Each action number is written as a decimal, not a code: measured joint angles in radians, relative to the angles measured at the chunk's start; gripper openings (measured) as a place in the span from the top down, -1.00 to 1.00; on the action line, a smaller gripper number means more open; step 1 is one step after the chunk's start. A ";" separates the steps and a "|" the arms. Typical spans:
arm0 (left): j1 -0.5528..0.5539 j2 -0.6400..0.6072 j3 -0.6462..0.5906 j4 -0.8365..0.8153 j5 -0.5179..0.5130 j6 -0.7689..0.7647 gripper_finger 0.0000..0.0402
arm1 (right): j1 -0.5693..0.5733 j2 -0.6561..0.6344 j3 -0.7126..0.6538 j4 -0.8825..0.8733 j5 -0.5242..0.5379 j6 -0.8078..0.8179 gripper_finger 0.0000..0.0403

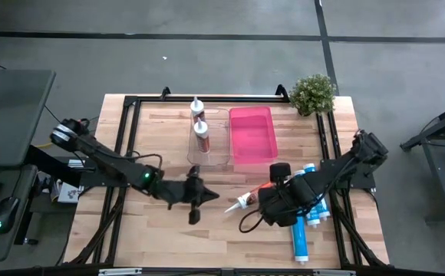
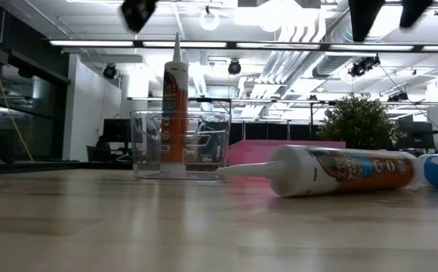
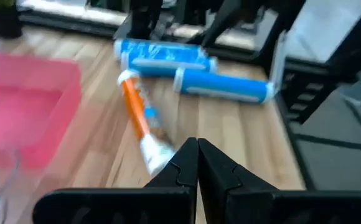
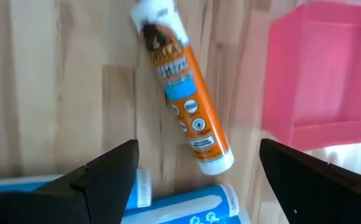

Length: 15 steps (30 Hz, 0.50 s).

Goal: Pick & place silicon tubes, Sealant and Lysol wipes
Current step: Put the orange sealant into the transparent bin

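An orange-and-white sealant tube (image 1: 247, 199) lies on its side on the wooden table, also showing in the right wrist view (image 4: 187, 106) and the low view (image 2: 340, 171). My right gripper (image 1: 272, 202) hangs above it, open wide and empty (image 4: 198, 158). My left gripper (image 1: 211, 197) is shut and empty, off the table to the tube's left (image 3: 197, 163). Two more sealant tubes (image 1: 199, 130) stand upright in a clear bin (image 1: 221, 142). Blue tubes (image 1: 314, 208) lie on the table to the right.
A pink bin (image 1: 252, 134) stands beside the clear bin at the table's far middle. A potted plant (image 1: 312, 93) stands at the far right corner. Another blue tube (image 1: 301, 239) lies near the right front. Black frame rails (image 1: 126, 130) run along the table's sides.
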 joint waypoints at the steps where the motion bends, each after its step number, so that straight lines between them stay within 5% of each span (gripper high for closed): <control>1: -0.019 -0.007 -0.020 -0.001 -0.023 -0.019 1.00 | -0.010 -0.017 -0.043 0.026 -0.010 -0.022 -0.64; 15: -0.177 -0.013 -0.105 0.019 -0.301 -0.233 1.00 | -0.229 -0.142 -0.512 0.444 -0.193 -0.358 -0.64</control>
